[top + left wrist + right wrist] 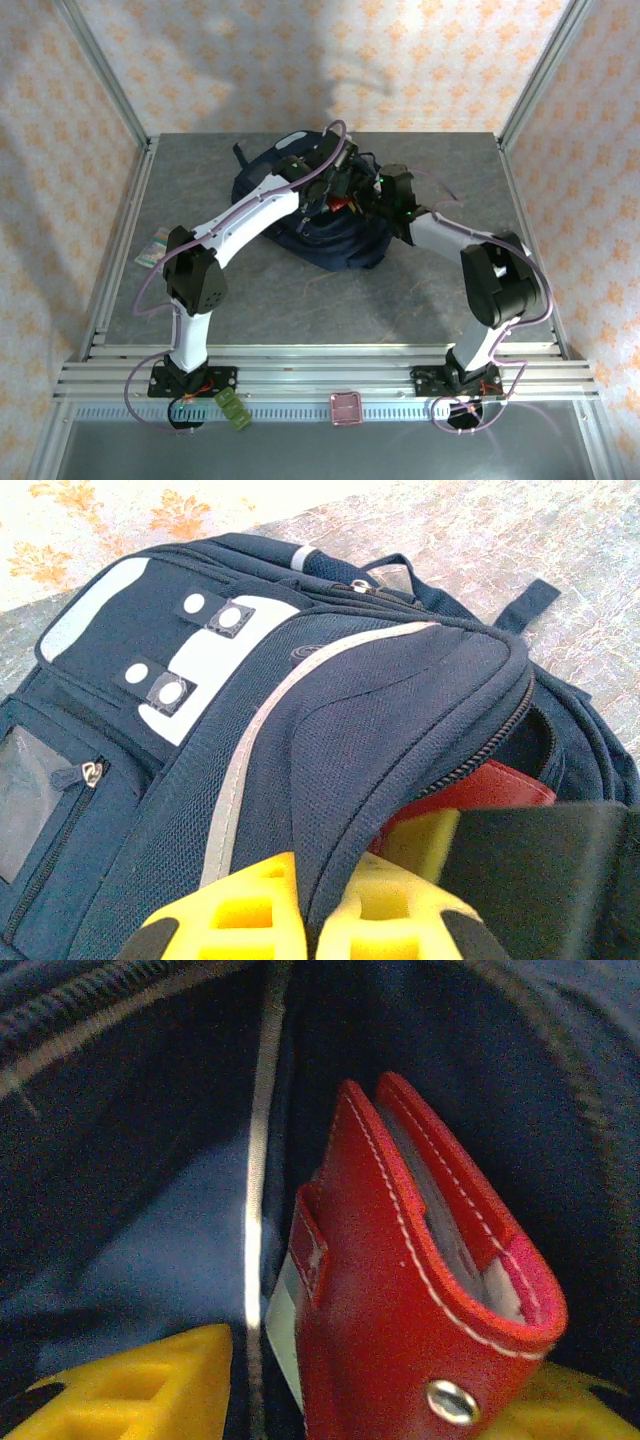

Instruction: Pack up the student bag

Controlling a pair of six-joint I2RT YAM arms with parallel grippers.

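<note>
The left hand (310, 905) pinches the student bag (350, 730); the right hand (340, 1400), parted, flanks a red wallet (400, 1260) inside.

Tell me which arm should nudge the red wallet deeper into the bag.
Right. The right gripper sits inside the student bag, fingers either side of the red wallet. The left gripper is pinching the flap, holding the opening up; releasing would probably drop it.
</note>
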